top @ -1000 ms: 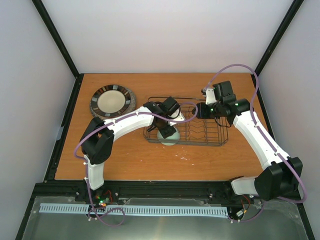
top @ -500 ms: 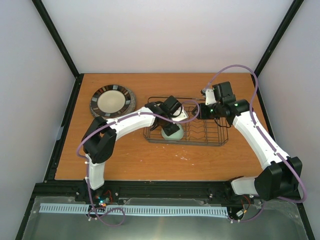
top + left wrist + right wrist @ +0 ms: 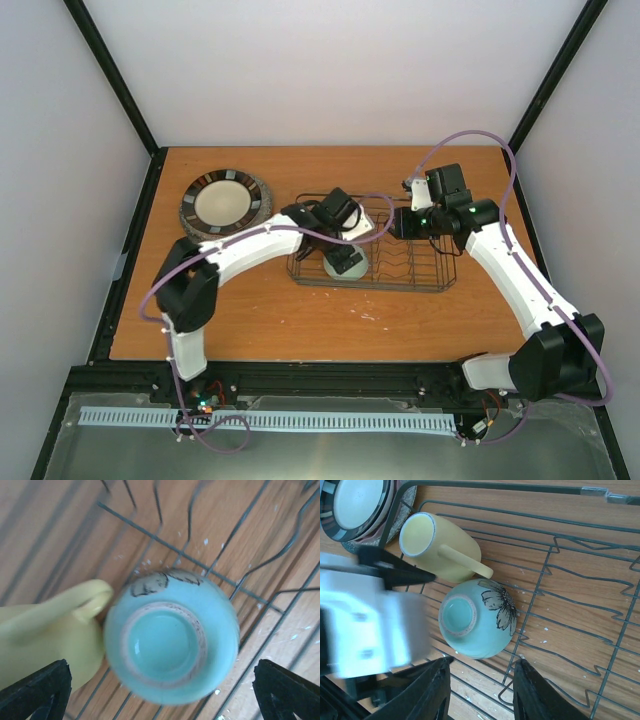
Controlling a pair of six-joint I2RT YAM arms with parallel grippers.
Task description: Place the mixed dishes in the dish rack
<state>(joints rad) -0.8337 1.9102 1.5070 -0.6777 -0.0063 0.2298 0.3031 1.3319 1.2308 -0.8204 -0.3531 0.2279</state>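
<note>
Left wrist | left fingers (image 3: 37,690) spread wide, empty | bowl (image 3: 170,640) (upside down) in rack (image 3: 260,598)

A pale mint-green bowl (image 3: 170,640) rests on the wires of the black dish rack (image 3: 250,592). Its foot ring faces the camera, and a dark flower drawing is at its upper edge. A yellow mug (image 3: 45,630) lies just beside it on the left, handle toward the bowl. The left gripper (image 3: 160,695) has its fingertips (image 3: 35,687) wide apart, not touching the bowl.

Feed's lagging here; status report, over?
Left gripper open above bowl. Bowl foot-up in rack beside mug. Right gripper open, empty. Nothing blocking.
</note>
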